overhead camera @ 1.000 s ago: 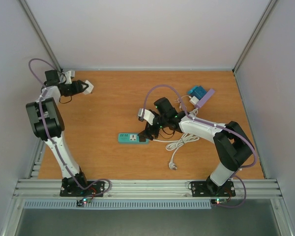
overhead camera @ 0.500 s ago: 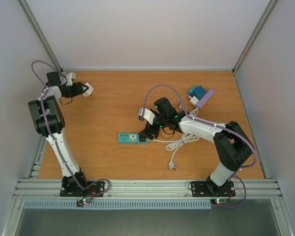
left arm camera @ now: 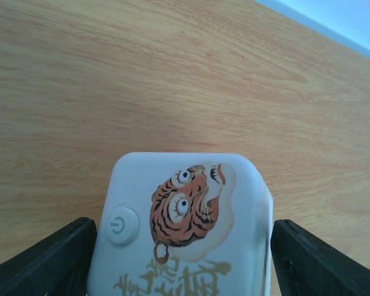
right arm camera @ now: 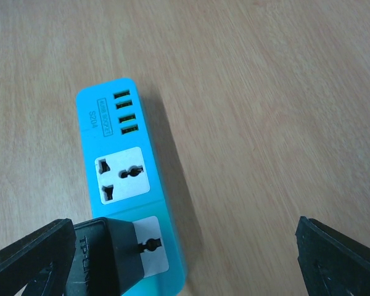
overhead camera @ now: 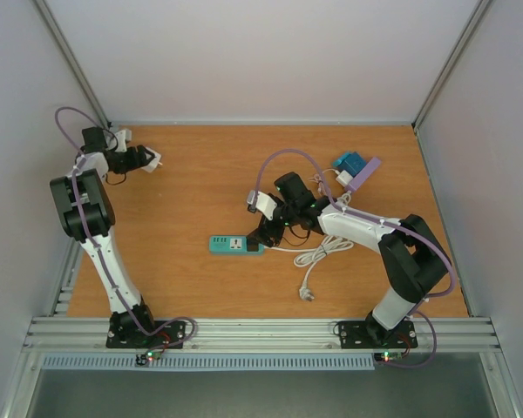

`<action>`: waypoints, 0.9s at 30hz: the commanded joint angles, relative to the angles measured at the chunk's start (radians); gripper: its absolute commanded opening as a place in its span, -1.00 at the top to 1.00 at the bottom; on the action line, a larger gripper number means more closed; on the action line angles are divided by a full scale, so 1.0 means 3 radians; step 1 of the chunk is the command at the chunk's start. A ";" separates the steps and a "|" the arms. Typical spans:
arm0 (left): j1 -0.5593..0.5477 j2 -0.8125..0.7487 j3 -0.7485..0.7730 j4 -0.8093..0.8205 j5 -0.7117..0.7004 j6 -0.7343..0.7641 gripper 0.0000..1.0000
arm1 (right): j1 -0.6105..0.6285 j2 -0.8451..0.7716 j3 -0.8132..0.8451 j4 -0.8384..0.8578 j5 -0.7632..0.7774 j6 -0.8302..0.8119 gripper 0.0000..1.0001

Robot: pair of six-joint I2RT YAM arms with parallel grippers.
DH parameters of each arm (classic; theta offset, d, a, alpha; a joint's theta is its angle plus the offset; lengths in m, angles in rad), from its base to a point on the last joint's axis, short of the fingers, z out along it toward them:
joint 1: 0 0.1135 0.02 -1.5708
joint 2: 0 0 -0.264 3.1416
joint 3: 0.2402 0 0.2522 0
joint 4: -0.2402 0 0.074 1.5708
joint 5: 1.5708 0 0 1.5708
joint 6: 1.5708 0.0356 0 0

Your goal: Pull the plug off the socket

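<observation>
Plug: I see the black plug seated in the end socket of the teal power strip, mid-table.
Right gripper: I have it over that end of the strip, jaws spread wide, holding nothing; the plug sits just beside one finger.
Left gripper: at the table's far-left corner, a white tiger-face box between its fingers; I cannot tell whether they pinch it.
Cord: white, looped just right of the strip.
</observation>
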State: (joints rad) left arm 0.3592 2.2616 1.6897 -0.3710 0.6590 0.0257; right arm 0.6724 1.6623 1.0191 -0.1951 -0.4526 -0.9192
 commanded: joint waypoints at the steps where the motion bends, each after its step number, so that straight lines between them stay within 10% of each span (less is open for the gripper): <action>1: 0.0019 0.0001 -0.0001 0.0050 -0.0126 0.0005 -0.60 | -0.0013 -0.0087 0.0026 -0.0060 -0.0037 0.0006 -0.97; 9: 0.0039 -0.0150 -0.0086 0.0043 -0.0313 0.0056 -0.92 | -0.0014 -0.0154 -0.0029 -0.0065 -0.0048 -0.0013 -0.97; 27: 0.0051 -0.1150 -0.0594 -0.0144 -0.0063 0.1037 -0.99 | -0.0017 -0.0178 -0.0013 -0.0321 -0.0246 -0.0397 -0.89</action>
State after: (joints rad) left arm 0.3710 2.0106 1.5497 -0.3901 0.5797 0.1967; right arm 0.6724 1.6257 1.0122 -0.2481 -0.4889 -0.9771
